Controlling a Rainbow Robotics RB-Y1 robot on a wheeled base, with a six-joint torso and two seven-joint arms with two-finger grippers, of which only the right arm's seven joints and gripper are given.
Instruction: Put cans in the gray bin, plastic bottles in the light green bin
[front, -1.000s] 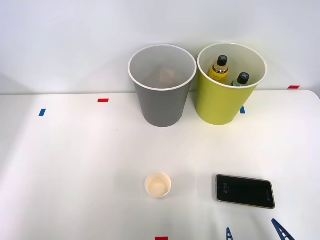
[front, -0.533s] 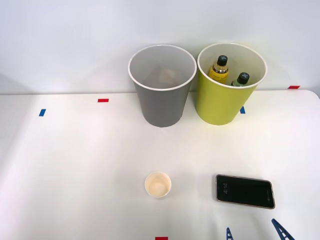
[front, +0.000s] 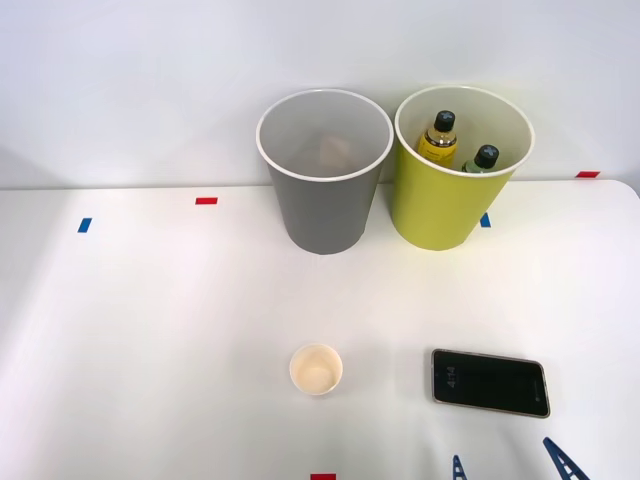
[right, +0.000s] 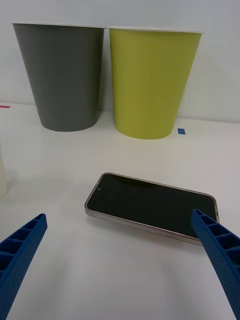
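Where the desk (front: 150, 330) meets the wall, at its far edge, two bins are seen standing upright side by side, very near each other. The gray bin (front: 322, 200) is on the left and the light green bin (front: 445, 205) is on the right. Inside the light green bin two plastic bottles are counted, both with black caps: the yellow bottle (front: 438, 138) and, just beside it toward the right, the green bottle (front: 482, 160). Inside the gray bin only a pale blurred shape is noticed near the bottom, and what it is cannot be told.

Nearer to the front edge of the desk, one small cream paper cup (front: 316, 369) is placed upright, with its inside bare. To the right of it one dark phone (front: 490, 382) is laid flat with the screen up. Some small tape marks, red and blue, are fixed on the desk surface.

The right gripper (right: 120, 260) is held low near the front right part of the desk, and its two blue ribbed fingers (right: 22, 250) are spread wide apart with nothing between them. In the right wrist view the phone is found just beyond the fingers, and the two bins are well behind it. The bottles in the light green bin are therefore well apart from the gripper.
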